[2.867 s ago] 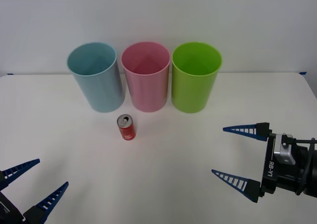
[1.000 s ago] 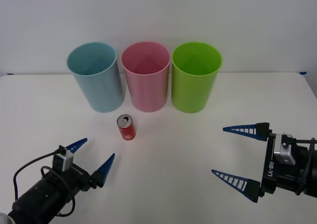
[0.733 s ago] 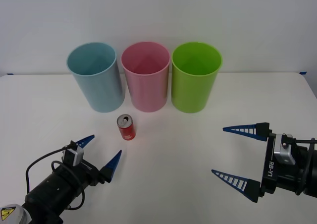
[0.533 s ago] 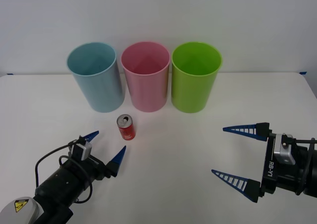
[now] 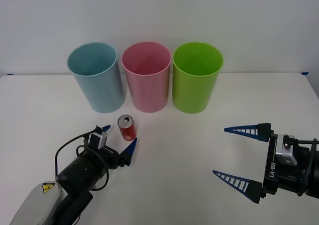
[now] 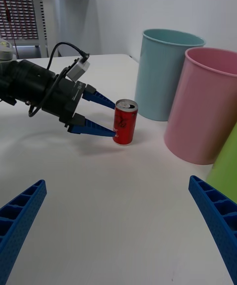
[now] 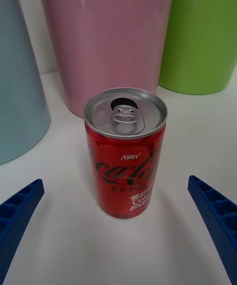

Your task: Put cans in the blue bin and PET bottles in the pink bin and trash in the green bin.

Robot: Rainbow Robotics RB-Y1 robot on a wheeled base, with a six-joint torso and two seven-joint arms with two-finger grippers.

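Bright, even light; soft shadows; sharp focus.

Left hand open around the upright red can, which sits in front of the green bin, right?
Not quite: the red can sits in front of the pink bin, not the green bin, per the front view. Left hand is open, the can upright between its fingers.

A red Coca-Cola Zero can [image 7: 125,153] stands upright on the white worktop [image 7: 197,132], its silver top showing an opened mouth and pull tab. The left tool [image 7: 118,226] is spread wide, one blue ribbed finger [image 7: 19,216] on each side of the can, neither touching it. Beyond the can stand the pink bin [image 7: 103,33], the green bin [image 7: 202,28] to its right and the blue bin [image 7: 17,73] to its left.
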